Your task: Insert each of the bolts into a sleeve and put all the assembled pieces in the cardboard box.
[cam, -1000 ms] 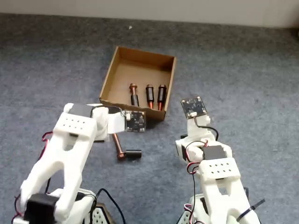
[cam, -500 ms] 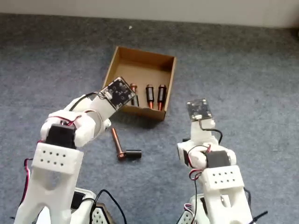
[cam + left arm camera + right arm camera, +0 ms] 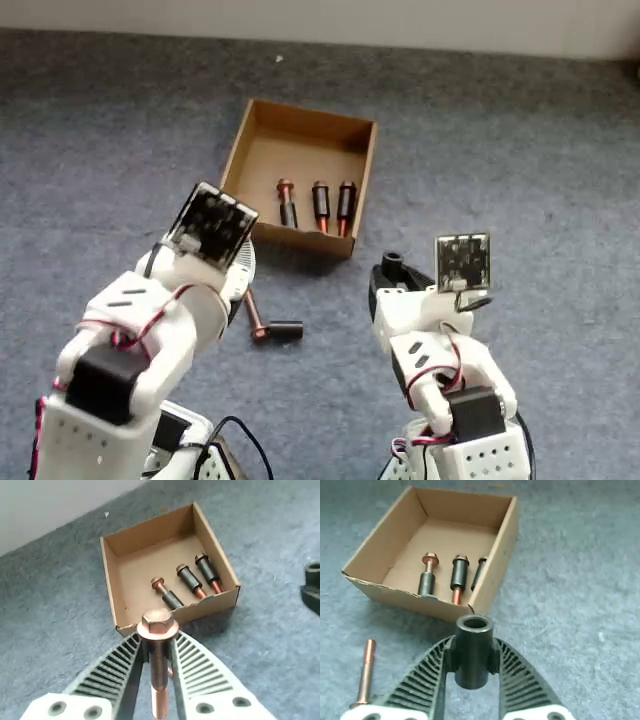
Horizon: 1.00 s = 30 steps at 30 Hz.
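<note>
My left gripper (image 3: 157, 641) is shut on a copper bolt (image 3: 158, 624), held off the carpet with its hex head toward the cardboard box (image 3: 107, 565). My right gripper (image 3: 472, 646) is shut on a black sleeve (image 3: 470, 666), open end up; from above that sleeve (image 3: 392, 265) shows just right of the box's near corner. Three assembled pieces (image 3: 320, 203) lie side by side in the box (image 3: 300, 108). On the carpet between the arms lie a loose bolt (image 3: 252, 312) and a loose black sleeve (image 3: 286, 329).
Grey carpet covers the whole floor, and a pale wall runs along its far edge. The left arm (image 3: 150, 320) hides the loose bolt's far end in the high view. Open carpet lies right of the box and beyond it.
The left arm's wrist swung up from low over the loose parts toward the box, then drew back a little. The right arm's wrist tilted, bringing its held sleeve into the high view.
</note>
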Tool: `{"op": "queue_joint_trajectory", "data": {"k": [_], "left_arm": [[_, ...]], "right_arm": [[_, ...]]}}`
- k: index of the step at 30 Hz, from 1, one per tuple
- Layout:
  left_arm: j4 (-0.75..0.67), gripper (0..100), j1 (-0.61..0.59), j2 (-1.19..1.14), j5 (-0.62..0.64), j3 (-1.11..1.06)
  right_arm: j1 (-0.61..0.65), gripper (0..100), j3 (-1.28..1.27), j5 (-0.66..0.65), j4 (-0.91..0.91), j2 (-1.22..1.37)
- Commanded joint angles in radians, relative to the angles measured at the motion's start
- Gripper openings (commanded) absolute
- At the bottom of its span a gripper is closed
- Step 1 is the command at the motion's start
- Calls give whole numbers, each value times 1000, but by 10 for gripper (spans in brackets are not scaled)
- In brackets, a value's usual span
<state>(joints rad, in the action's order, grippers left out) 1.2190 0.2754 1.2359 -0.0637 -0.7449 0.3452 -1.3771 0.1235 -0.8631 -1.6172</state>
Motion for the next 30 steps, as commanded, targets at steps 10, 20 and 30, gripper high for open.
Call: {"op": "queue_joint_trajectory", "data": {"k": [10,20,30], "left_arm": [[-399,6,21,406,288,-335],[-531,6,21,588,442,-452],[-497,6,151,587,454,-449]], "right_arm": [[265,5,-170,8,243,-211],[470,5,-341,-253,498,-211],[484,5,-367,-272,524,-211]]}}
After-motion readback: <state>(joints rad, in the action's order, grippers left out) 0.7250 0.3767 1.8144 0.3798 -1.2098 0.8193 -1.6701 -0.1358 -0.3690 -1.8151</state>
